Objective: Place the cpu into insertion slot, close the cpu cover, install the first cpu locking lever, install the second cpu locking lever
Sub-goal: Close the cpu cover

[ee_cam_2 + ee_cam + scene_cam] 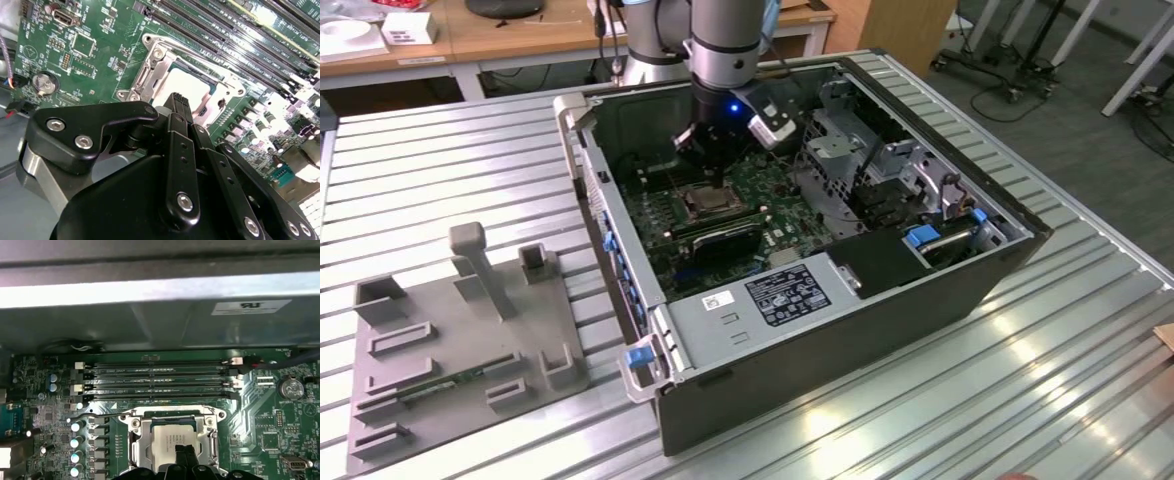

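Note:
The pale silver-tan cpu (172, 437) lies flat in the insertion slot (691, 197) on the green motherboard (767, 185) inside the open computer case. The silvery cpu cover (131, 422) lies down around it, its cut-out framing the chip (189, 86). A thin wire locking lever (95, 416) sticks out sideways from the socket's edge beside the capacitors. My gripper (178, 100) hangs just over the chip's edge, black fingers (181, 454) pressed together and shut on nothing. I cannot tell whether the tips touch the chip.
Long black memory slots (155, 377) run along the socket's far side. Capacitors (75, 442) and a coin battery (42, 82) stand nearby. Case walls (607, 215) and a drive cage (881, 175) hem in the board. A grey fixture plate (454, 340) lies outside on the ribbed table.

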